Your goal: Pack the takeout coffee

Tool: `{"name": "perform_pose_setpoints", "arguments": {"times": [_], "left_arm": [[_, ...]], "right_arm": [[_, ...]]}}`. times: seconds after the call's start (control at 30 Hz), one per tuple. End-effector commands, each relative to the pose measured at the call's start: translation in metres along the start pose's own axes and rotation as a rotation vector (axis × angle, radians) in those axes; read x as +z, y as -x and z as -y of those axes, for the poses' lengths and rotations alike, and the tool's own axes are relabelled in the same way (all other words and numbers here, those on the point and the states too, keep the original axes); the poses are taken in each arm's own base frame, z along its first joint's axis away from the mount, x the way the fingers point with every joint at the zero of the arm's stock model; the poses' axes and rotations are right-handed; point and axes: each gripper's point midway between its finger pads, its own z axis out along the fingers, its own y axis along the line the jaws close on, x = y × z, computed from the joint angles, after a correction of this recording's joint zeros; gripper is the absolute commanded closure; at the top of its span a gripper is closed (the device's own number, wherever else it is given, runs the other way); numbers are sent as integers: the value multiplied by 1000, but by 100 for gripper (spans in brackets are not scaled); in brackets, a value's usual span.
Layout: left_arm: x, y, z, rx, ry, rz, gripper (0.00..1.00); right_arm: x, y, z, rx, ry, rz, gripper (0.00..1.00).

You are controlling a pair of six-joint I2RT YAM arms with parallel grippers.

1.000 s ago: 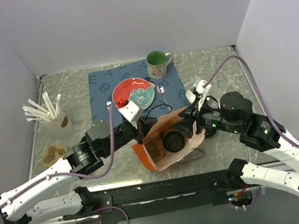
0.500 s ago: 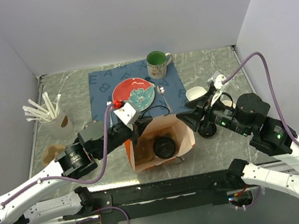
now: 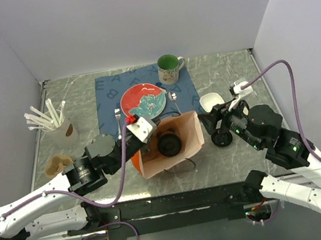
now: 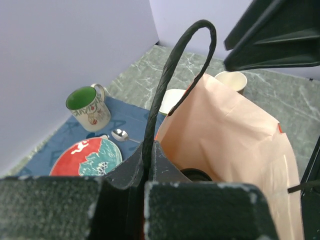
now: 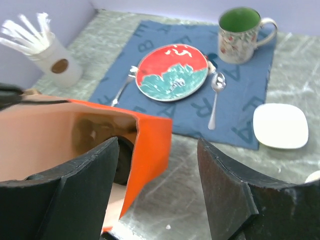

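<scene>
Left arm (image 3: 39,205): white shells, black round joint housings.
Right arm (image 3: 311,172): same white shells, black joints.
Cables (image 3: 287,68): purple, one per arm.
Camera blocks (image 3: 139,127): white, left one with red tab.
Left tool (image 4: 148,172): matte black, pale-flecked edges.
Right tool (image 5: 157,150): black, broad wedge fingers (image 5: 75,195).

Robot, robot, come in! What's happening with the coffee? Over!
Left pincer shut on bag handle. Right pincer open, empty. Takeout coffee inside bag, lid on. Nothing in the way.
</scene>
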Motion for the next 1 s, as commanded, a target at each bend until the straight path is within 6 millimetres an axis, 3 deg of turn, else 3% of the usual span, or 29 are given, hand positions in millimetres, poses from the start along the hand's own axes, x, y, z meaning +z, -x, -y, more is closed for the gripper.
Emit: {"name": "perform_pose_setpoints", "arguments": {"times": [0.0,0.43,0.67,0.8,0.97], "left_arm": [[-2,29,-2,68,32,85,99],[-8,30,1,143,40,79,99],[-13,-6,1,215,52,46,99],[-13,-15,6,207,30,30,99],[-16,-18,5,223,26,28,99]], "right_arm": [[0,-13,11,33,-51,-4,28],[-3,-12,-1,17,20,-14,29],[-4,-9,-22,-53,133,-75,32],[-1,-19,-35,-61,192,-151,34],[3,-26,-31,-27,153,-180,35]]}}
